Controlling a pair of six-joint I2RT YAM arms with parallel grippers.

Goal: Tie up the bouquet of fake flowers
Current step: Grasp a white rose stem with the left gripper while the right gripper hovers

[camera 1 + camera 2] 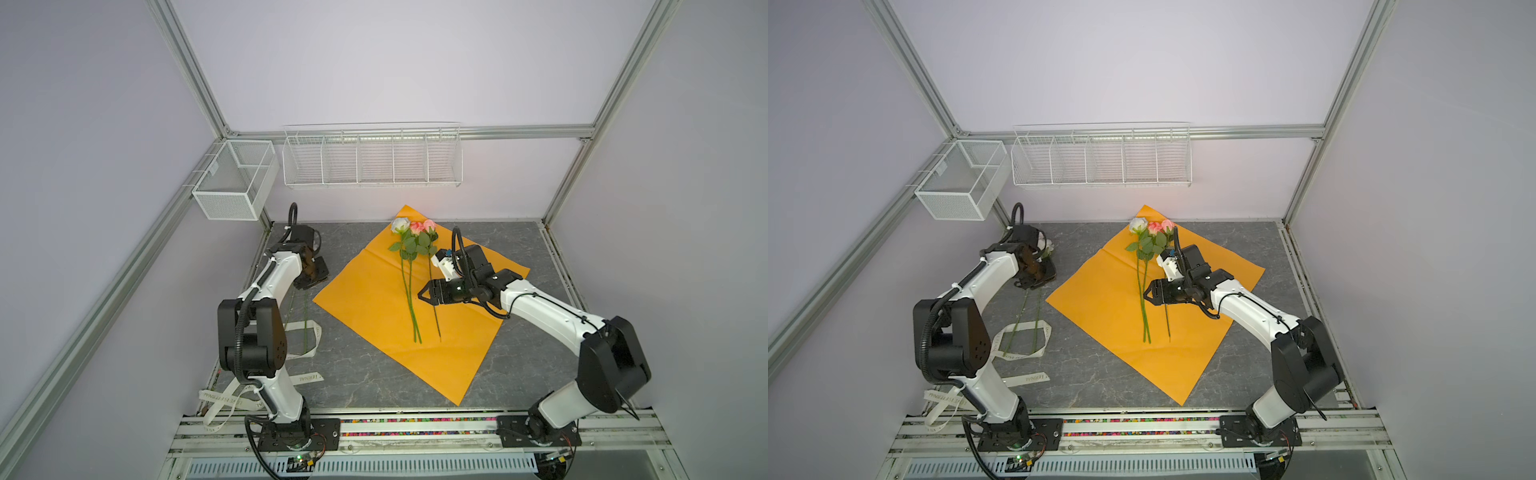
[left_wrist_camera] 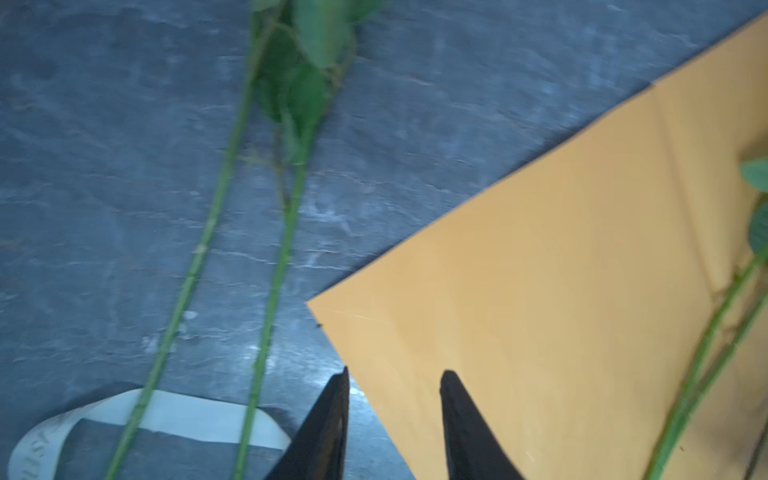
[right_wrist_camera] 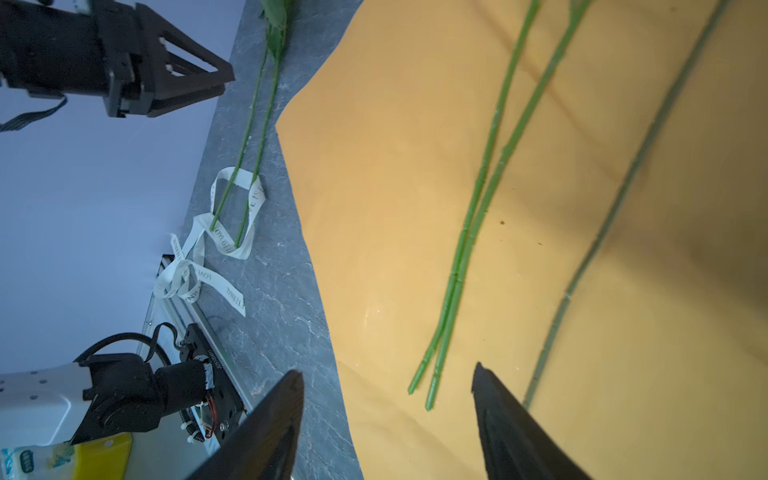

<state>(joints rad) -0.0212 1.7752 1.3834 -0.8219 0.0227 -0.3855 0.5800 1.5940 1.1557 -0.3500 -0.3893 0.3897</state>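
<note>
The counter [image 1: 361,374] has a grey, stone-look surface veined in white, with a slight sheen, and the orange paper [image 1: 374,299] is smooth and matt, marked by a fold crease. The fake flowers [image 1: 409,249] have soft, cloth-like petals and matt leaves on smooth, green, plastic-looking stems [image 3: 482,195], while the cream ribbon [image 3: 257,201] looks satiny, with dark printed letters. The rack [image 1: 374,166] and basket [image 1: 232,187] are white-coated wire and mesh, the frame [image 1: 200,83] is dull bare metal, and the left gripper [image 2: 395,372] and right gripper [image 3: 387,369] are matt black plastic.
</note>
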